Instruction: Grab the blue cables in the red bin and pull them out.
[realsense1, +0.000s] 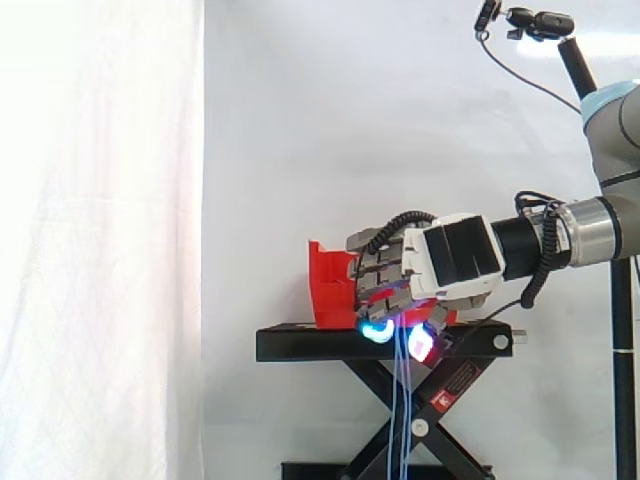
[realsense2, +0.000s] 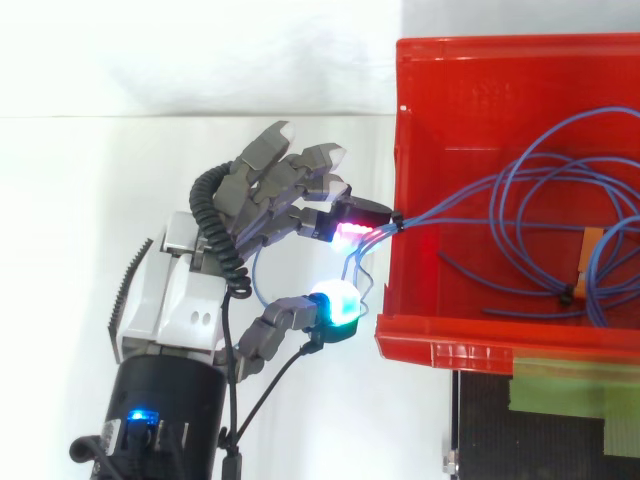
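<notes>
Blue cables (realsense2: 425, 210) are pinched in the hand (realsense2: 175, 300). Its fingers (realsense2: 345, 228) are curled shut on them, just outside the red bin (realsense2: 405, 120). I think the best way now is a tight pinch and a slow, straight pull away from the bin. Then the loops can slide over the wall and not snag or tip it off the black stand (realsense1: 300, 343). Some strands hang down under the hand. Most loops lie deep in the bin, well apart from the fingers.
</notes>
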